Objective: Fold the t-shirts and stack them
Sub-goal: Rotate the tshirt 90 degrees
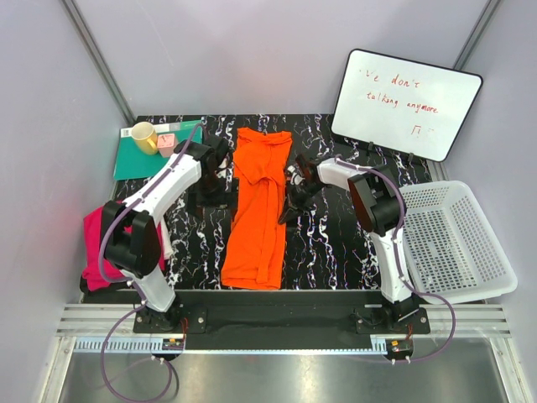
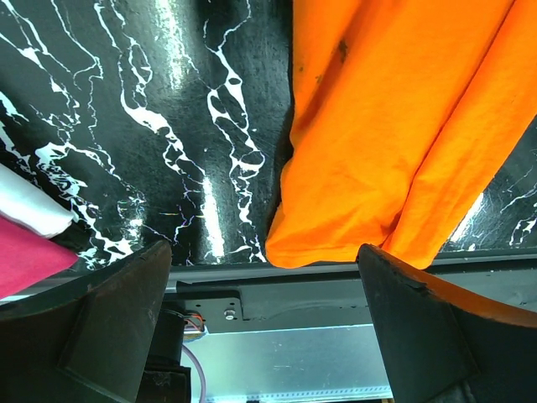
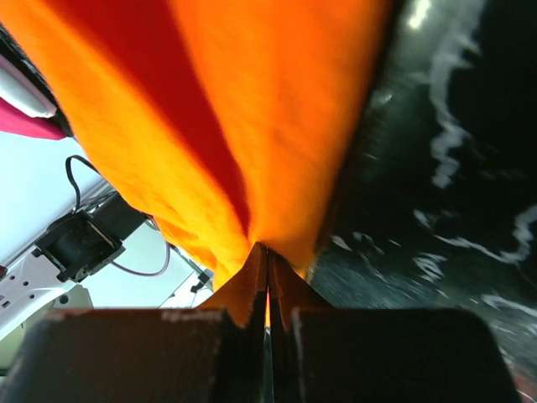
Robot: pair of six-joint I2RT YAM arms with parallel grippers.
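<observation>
The orange t-shirt (image 1: 256, 210) lay lengthwise down the middle of the surface, collar at the far end and hem near the front edge. It was already narrowed to a long strip w/ both sides turned in.

The right arm (image 1: 377, 210) reached in from the shirt's right side. Its jaws were shut tight on a pinch of orange cloth, and the wrist view showed the fabric (image 3: 252, 126) fanning out from between them. Prob. that grip was there to lift or drag the strip for the next fold.

The left arm (image 1: 168, 189) sat just beside the shirt's left edge w/ jaws spread wide and holding nothing (ready, I'd guess, to take the opposite side so the cloth moves evenly). Its wrist view looked down the strip at the hem (image 2: 352, 227).

The magenta-pink t-shirt (image 1: 92, 252) lay folded at the near-left corner of the surface, partly behind the left arm and well apart from the orange one. It seemed to be lying on top of white and black cloth, so a stack was already begun.

Containers:
- The white basket (image 1: 495, 281) stood at the right edge, no cloth visible in it.
- The yellow mug (image 1: 143, 136) stood on the teal mat (image 1: 134, 164) at far left. Its contents couldn't be made out.
</observation>
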